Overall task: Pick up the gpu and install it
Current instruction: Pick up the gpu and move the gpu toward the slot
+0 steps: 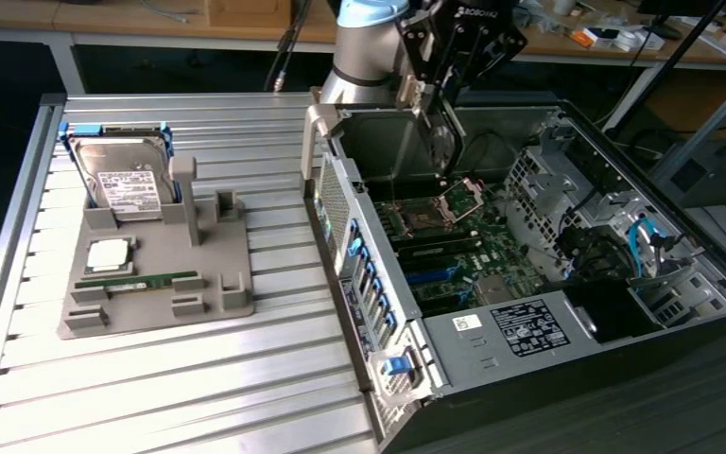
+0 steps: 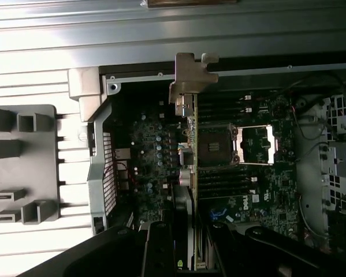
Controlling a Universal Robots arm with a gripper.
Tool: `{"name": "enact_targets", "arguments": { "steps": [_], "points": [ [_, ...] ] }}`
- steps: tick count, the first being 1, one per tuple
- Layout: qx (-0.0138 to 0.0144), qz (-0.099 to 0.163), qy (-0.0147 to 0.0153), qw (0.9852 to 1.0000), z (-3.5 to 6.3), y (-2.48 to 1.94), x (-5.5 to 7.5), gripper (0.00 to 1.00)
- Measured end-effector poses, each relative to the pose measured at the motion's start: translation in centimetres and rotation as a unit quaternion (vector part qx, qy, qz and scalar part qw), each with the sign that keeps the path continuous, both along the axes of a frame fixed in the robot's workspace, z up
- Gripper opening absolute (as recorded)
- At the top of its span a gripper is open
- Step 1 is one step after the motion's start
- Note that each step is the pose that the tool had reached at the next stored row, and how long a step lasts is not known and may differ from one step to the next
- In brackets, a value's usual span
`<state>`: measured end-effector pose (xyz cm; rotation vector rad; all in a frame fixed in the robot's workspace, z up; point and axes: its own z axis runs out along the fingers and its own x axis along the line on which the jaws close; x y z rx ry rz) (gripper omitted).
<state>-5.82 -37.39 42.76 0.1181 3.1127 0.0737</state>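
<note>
One card in hand: the graphics card (image 1: 438, 137) is hanging from the gripper (image 1: 437, 95) above the open computer case (image 1: 337, 203), near its back wall and over the motherboard (image 1: 495, 260).
Fingers: the fingers (image 2: 157, 251) are clamping the card's near end, one on each side.
Risk, bracket: the silver bracket (image 2: 191, 72) is sticking out to the side; coming down off-line, it is likely to be catching the case rim or wall.
Risk, socket: the uncovered processor socket (image 2: 216, 147) is lying just beside the card's line, so a sideways drift is threatening its contacts.
Risk, grip: holding by one end is probably leaving the long board free to swing or slip.
Pointing: the bracket end is facing out to the side, not down toward the case.
Long axis: it is running roughly level, across the gripper's reach.
Off to the side: the hard drive (image 1: 129, 180) and memory stick (image 1: 136, 281) are resting on the gray tray (image 1: 148, 307), well apart at the exterior view's left.
</note>
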Motion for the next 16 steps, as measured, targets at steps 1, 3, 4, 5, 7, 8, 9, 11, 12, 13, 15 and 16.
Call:
{"name": "enact_targets", "arguments": {
  "steps": [1,3,4,5,7,8,9,11,12,13,15,16],
  "points": [
    [0.0000,0.000,0.0000,1.0000,-0.03,-0.02,0.1,0.27],
    [-0.0001,0.000,0.0000,1.0000,-0.09,-0.05,0.2,0.27],
    [-0.0002,0.000,0.0000,1.0000,-0.12,-0.06,0.3,0.27],
    [-0.0002,0.000,-0.0001,1.0000,-0.15,-0.07,0.4,0.27],
    [-0.0002,0.000,-0.0001,1.0000,-0.19,-0.10,0.6,0.27],
    [-0.0003,0.000,0.0000,1.0000,-0.21,-0.10,0.7,0.27],
    [-0.0004,0.000,0.0000,1.0000,-0.22,-0.11,0.8,0.27],
    [-0.0005,0.000,0.0000,1.0000,-0.26,-0.13,1.0,0.27],
    [-0.0006,0.000,0.0000,1.0000,-0.28,-0.14,1.1,0.27],
    [-0.0007,0.000,0.0000,1.0000,-0.31,-0.15,1.3,0.27],
    [-0.0009,0.000,0.0000,1.0000,-0.35,-0.16,1.5,0.27],
    [-0.0010,0.000,0.0000,1.0000,-0.37,-0.16,1.6,0.27]
  ]
}}
